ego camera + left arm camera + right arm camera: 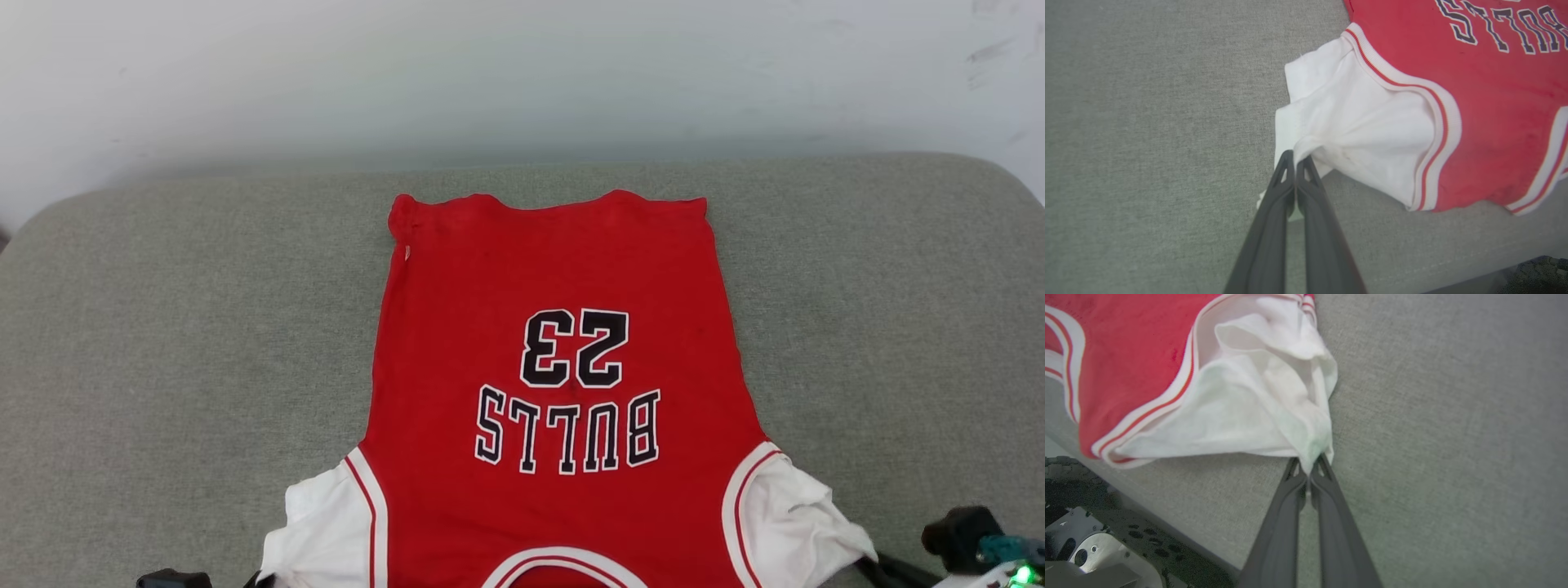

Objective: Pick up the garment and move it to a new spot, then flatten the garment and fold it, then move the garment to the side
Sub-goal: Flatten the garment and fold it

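My left fingers (1271, 228) are pressed together on a pinch of the left sleeve (1355, 122). My right fingers (1286, 522) are clamped the same way on the tip of the right sleeve (1257, 404). The garment (555, 269) lies print up in the middle of the grey cushion (163, 327), collar towards me and hem (555, 204) at the far end.

I judge this to be the flattening step. The body is fairly smooth, but both sleeves are bunched where I hold them, and the far left corner of the hem is rolled over. The next move calls for drawing the two sleeves apart evenly, low over the cushion, so the cloth goes taut without dragging the body askew.

There is plenty of bare cushion on both sides for spreading and, later, for setting the garment aside. Beyond the hem there is only a band of cushion before the wall (490, 73). The near edge (1180, 535) runs just behind my fingers, so pulling towards me risks the collar sliding off.
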You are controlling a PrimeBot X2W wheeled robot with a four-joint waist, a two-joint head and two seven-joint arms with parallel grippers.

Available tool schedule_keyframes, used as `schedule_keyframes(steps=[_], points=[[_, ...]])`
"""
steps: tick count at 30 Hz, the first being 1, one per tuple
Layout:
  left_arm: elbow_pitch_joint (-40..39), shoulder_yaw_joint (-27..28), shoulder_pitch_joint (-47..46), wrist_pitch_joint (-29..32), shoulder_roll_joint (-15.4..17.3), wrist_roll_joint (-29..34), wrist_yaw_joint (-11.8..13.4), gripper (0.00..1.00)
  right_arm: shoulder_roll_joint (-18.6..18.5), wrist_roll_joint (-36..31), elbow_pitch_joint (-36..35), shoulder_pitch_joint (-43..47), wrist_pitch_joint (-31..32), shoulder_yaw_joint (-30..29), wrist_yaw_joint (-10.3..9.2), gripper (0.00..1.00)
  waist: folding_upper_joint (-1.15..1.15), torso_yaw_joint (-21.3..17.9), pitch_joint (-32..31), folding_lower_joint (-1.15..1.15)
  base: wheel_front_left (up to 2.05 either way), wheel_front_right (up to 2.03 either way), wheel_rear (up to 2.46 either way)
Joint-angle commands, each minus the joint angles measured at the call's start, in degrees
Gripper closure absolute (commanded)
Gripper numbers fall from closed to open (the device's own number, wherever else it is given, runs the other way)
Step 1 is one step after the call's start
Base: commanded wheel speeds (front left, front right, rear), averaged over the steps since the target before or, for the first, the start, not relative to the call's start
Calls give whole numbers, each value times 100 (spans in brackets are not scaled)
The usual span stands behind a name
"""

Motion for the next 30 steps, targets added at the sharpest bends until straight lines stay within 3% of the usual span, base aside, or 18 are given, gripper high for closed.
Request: schedule_keyframes(steps=[1,5,10,15,19,23,30], points=[[-35,24,-92,-13,20,44,34,100,35,-98,-76,34,28,-202,-9,0,0,4,36,1,0,0,0],[-115,6,-242,-11,-15,182,77,100,101,-272,-395,-140,81,-1071,-9,0,0,21,166,1,0,0,0],[-250,85,-423,-12,-35,377,176,100,-119,-588,-1051,-692,327,-2221,-7,0,0,66,427,1,0,0,0],[-510,196,-630,-13,57,633,288,100,-318,-709,-1670,-1780,908,-2801,-7,0,0,260,853,1,0,0,0],[-752,261,-853,-13,87,863,365,100,-377,-619,-1788,-2912,1602,-2768,-7,0,0,494,1277,1,0,0,0],[-1045,364,-1010,-13,30,1023,438,100,-185,-602,-1513,-4083,2433,-2562,-7,0,0,694,1755,1,0,0,0],[-1404,414,-1325,-13,-35,1378,521,100,-137,-137,-583,-5631,4798,-1648,-7,0,0,1091,2431,1,0,0,0]])
